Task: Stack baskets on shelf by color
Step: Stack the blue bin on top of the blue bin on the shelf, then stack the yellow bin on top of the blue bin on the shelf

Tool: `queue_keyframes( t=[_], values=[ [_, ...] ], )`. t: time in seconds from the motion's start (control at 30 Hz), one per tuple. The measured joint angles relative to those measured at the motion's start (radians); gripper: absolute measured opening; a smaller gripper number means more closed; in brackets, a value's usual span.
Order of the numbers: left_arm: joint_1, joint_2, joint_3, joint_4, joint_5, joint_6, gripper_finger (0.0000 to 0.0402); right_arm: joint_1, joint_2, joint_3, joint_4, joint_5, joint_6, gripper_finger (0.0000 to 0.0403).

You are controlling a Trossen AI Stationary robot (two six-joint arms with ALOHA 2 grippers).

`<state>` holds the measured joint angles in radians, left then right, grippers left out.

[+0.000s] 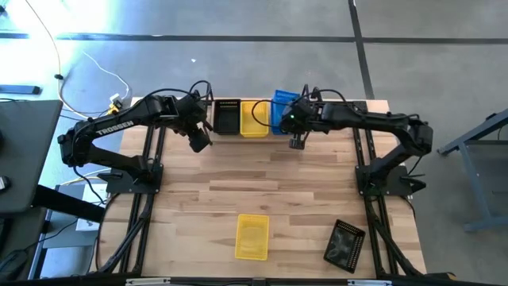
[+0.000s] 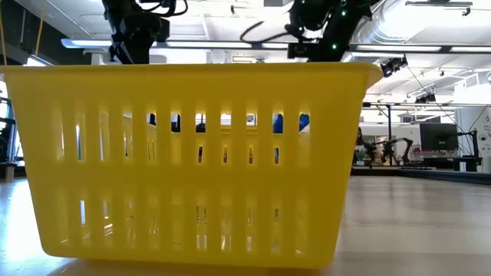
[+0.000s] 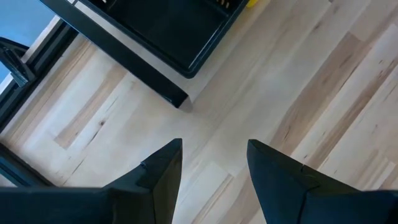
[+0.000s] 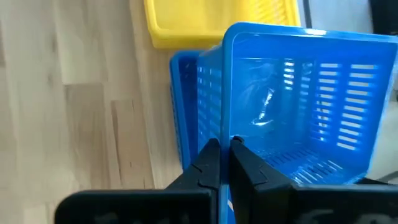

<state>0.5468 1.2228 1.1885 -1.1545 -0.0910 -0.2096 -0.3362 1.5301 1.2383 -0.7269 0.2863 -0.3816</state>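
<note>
My right gripper (image 4: 222,149) pinches a tilted blue basket (image 4: 298,99) over the blue stack, needing level lowering next; my left gripper (image 3: 214,168) hovers open, empty

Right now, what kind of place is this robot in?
Probably a robot lab or workshop. The low view shows bright ceiling lights, a big silver duct and another robot arm with a monitor behind the wooden table.

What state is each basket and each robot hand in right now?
Blue basket: tilted, wall pinched by right end effector.
Left end effector: open, empty, over table.
Loose yellow basket: flat on table, near edge.
Loose black basket: on table, skewed.
Shelf stacks, black and yellow: in place.
</note>
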Motion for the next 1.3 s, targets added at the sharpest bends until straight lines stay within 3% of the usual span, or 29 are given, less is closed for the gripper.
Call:
queue_keyframes(
  t=[0.47, 0.8, 1.07, 1.3],
  values=[
    [0.0, 0.0, 0.0, 0.0, -0.002, 0.0, 0.0172, -0.007, 0.049, -0.001, -0.005, 0.013, -0.016, 0.0004],
    [0.0, 0.0, 0.0, 0.0, 0.002, 0.0, 0.0172, -0.025, 0.049, -0.001, -0.002, 0.038, 0.014, 0.0094],
    [-0.034, 0.0, 0.0, 0.0, 0.02, -0.024, 0.0172, 0.001, 0.049, 0.11, -0.103, 0.006, 0.121, 0.0109],
    [-0.082, 0.0, 0.0, 0.001, 0.02, -0.025, 0.0172, 0.034, 0.048, 0.192, -0.214, -0.2, 0.328, 0.011]
  ],
)
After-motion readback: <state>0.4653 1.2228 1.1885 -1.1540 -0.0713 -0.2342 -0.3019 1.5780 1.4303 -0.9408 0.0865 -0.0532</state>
